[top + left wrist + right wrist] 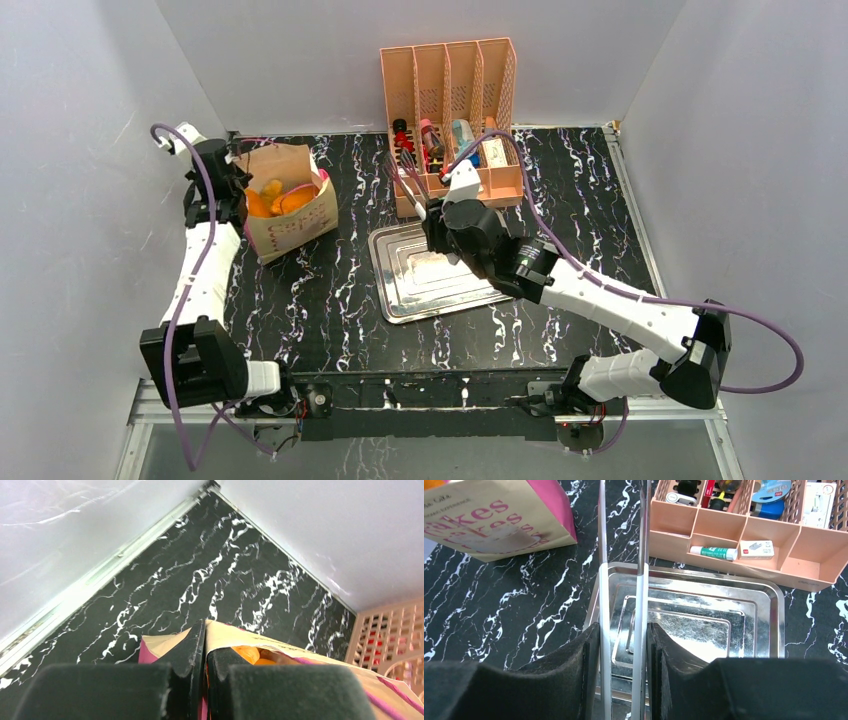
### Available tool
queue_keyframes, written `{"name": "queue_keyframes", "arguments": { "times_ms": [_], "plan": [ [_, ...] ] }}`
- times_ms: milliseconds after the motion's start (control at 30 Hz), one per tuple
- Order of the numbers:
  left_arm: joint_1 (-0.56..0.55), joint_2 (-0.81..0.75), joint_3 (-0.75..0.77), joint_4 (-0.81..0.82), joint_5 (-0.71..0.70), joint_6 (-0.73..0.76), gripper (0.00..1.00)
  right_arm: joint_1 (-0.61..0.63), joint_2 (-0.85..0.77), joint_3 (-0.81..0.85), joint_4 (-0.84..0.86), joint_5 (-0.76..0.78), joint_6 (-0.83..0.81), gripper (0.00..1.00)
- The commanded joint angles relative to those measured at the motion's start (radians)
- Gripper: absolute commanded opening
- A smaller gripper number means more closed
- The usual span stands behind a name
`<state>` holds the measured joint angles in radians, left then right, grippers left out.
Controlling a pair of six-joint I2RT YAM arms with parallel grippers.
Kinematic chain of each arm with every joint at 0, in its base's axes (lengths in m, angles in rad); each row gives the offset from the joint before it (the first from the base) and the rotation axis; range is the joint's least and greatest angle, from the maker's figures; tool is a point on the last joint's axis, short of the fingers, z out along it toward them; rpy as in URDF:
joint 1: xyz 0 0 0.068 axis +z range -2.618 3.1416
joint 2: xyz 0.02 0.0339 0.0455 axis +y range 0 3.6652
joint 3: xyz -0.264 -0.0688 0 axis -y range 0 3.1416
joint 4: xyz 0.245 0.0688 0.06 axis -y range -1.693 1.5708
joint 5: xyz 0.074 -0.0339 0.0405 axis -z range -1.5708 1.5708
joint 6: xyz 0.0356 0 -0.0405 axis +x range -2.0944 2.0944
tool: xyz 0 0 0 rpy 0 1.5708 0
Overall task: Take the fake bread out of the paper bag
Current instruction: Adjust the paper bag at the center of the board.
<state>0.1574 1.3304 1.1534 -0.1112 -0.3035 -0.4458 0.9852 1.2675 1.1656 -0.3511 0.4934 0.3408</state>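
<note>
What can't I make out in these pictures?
- Top view: how many pieces of fake bread lie in the paper bag; its walls hide the bottom.
- Left wrist view: the left pincer blocks most of the bag's inside.
- Right wrist view: the tips of the tongs, cut off by the top edge.

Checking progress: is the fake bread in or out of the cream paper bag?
In: orange bread pieces lie inside the open-topped cream-tan paper bag.

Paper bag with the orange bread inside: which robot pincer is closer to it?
Left. The left pincer is pinching the paper bag at its rim. The right pincer holds tongs above the metal tray, well apart from the bag.
</note>
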Motion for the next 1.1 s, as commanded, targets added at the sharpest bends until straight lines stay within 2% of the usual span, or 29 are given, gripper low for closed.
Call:
{"name": "queue_keyframes", "arguments": {
  "times_ms": [0,67,167,267,400,500,567,733,1067],
  "plan": [
    [-0.107,-0.111,-0.048,0.197,-0.312,-0.056,0.00,0.037,0.002,0.095,0.023,0.080,-0.014,0.32],
    [-0.185,-0.139,-0.109,0.319,-0.462,-0.022,0.00,0.053,-0.003,0.100,0.013,0.096,-0.016,0.32],
    [-0.301,-0.142,-0.191,0.496,-0.608,0.034,0.00,0.074,-0.012,0.102,0.001,0.116,-0.017,0.32],
    [-0.431,-0.141,-0.312,0.826,-0.762,0.178,0.00,0.094,-0.029,0.095,-0.012,0.126,-0.013,0.32],
    [-0.543,-0.105,-0.442,1.110,-0.891,0.345,0.00,0.132,-0.059,0.068,-0.028,0.151,-0.005,0.32],
    [-0.622,-0.091,-0.574,1.399,-0.931,0.499,0.00,0.153,-0.088,0.045,-0.046,0.160,0.009,0.32],
    [-0.670,-0.086,-0.619,1.491,-0.963,0.559,0.00,0.166,-0.103,0.029,-0.061,0.159,0.023,0.32],
    [-0.743,-0.100,-0.705,1.611,-1.000,0.600,0.00,0.223,-0.130,-0.004,-0.108,0.164,0.070,0.31],
    [-0.795,-0.178,-0.716,1.443,-1.019,0.467,0.00,0.472,-0.081,-0.038,-0.192,0.249,0.252,0.31]
  ]
}}
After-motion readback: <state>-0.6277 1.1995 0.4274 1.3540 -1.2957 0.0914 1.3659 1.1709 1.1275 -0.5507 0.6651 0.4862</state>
